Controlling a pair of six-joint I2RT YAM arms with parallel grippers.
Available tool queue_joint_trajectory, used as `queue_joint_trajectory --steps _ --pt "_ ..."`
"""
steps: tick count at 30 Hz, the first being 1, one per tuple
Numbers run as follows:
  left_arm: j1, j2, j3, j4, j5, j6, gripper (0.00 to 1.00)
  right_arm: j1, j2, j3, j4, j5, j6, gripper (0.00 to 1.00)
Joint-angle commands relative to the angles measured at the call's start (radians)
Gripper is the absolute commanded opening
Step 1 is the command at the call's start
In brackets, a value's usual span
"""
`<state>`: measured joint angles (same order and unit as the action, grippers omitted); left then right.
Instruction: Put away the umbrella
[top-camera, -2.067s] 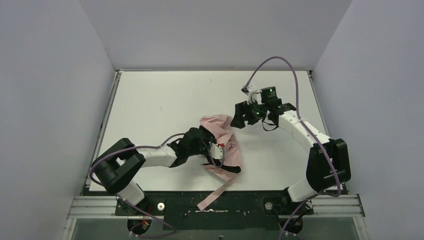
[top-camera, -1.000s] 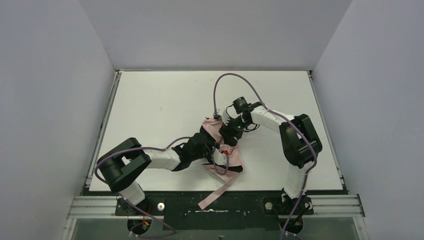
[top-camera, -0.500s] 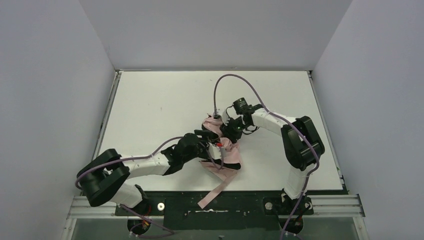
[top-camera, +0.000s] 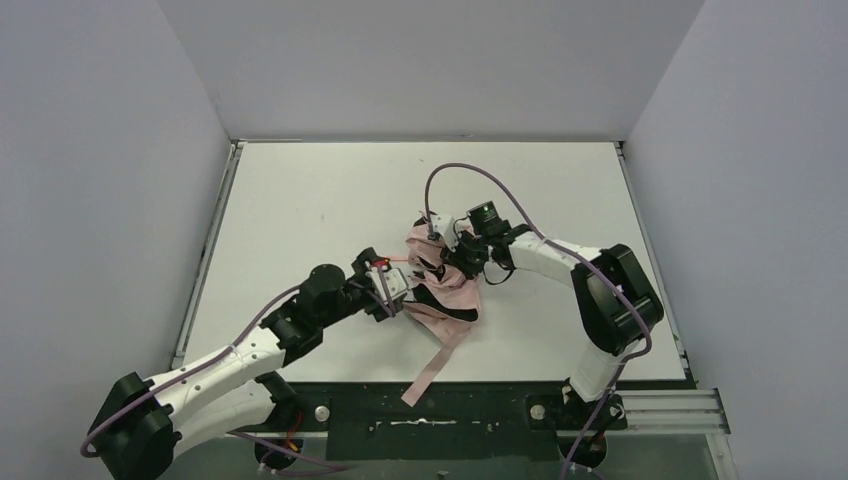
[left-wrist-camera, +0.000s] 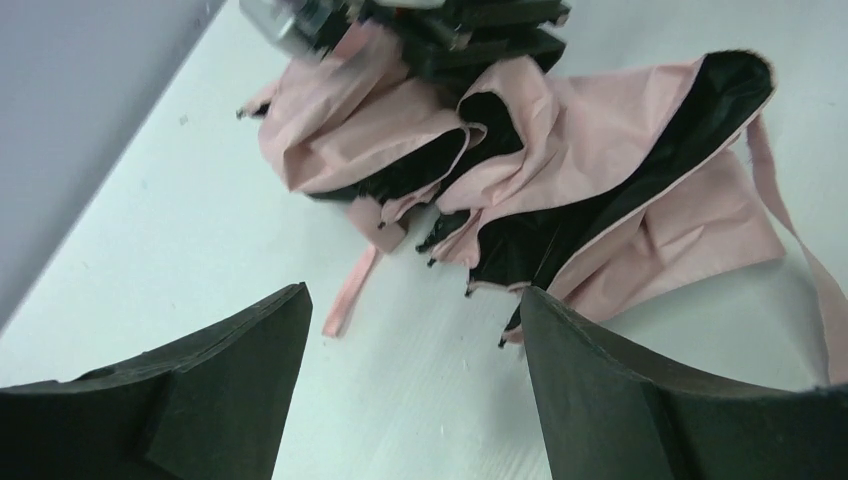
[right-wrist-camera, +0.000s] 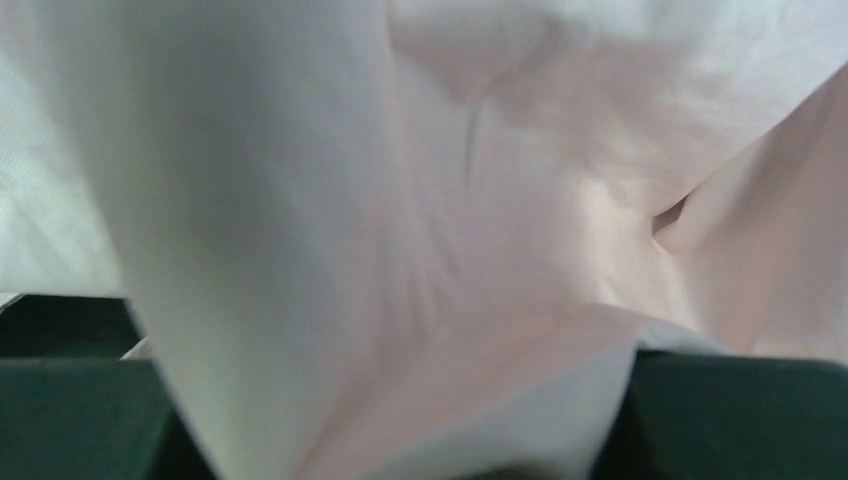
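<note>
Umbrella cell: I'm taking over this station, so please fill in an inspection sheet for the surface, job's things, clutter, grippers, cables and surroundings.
Surface: white table, a few faint marks.
Job's things: umbrella collapsed and crumpled mid-table, pink outside, black lining showing; its strap trails over the near edge.
Clutter: nothing seen.
Grippers: left gripper open, just short of the umbrella, holding nothing; right gripper shut on the umbrella's fabric, which fills the right wrist view.
Cables: purple cable loops above the right wrist; another runs along the left arm.
Surroundings: grey walls on three sides; metal rail at the near edge.
</note>
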<state>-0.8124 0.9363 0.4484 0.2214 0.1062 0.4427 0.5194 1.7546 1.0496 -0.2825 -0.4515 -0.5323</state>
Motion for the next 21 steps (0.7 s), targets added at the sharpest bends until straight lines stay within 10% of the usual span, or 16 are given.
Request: queue_joint_trajectory --steps 1,21 --pt "0.116 0.016 0.019 -0.074 0.156 -0.128 0.75 0.013 -0.048 -0.093 0.132 0.152 -0.098 0.15" --pt "0.264 0.526 0.197 0.146 0.567 -0.019 0.91 0.041 -0.191 -0.275 0.264 0.078 -0.241 0.13"
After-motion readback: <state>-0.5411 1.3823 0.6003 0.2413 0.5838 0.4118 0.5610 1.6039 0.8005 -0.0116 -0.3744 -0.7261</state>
